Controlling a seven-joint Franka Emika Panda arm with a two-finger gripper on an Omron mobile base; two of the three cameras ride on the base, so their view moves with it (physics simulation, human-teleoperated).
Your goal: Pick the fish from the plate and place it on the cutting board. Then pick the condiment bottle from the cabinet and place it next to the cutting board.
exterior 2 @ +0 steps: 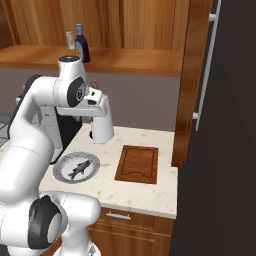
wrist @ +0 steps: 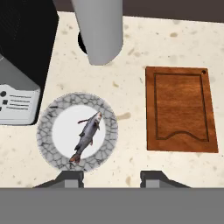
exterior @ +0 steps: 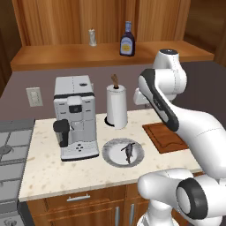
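On the bench, our claw (wrist: 111, 177) hovers empty, jaws parted, with the fish (wrist: 88, 134) at ten o'clock, ready to descend.

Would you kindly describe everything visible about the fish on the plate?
The fish is small, slender and dark grey, with a paler belly, a thin tail and reddish tinges at tail and fins. It lies flat on the white centre of the plate, set diagonally, its tail reaching onto the grey patterned rim. The plate alone touches it. The plate stands on the speckled counter, between the coffee machine and the cutting board. The gripper hovers above, holding nothing.
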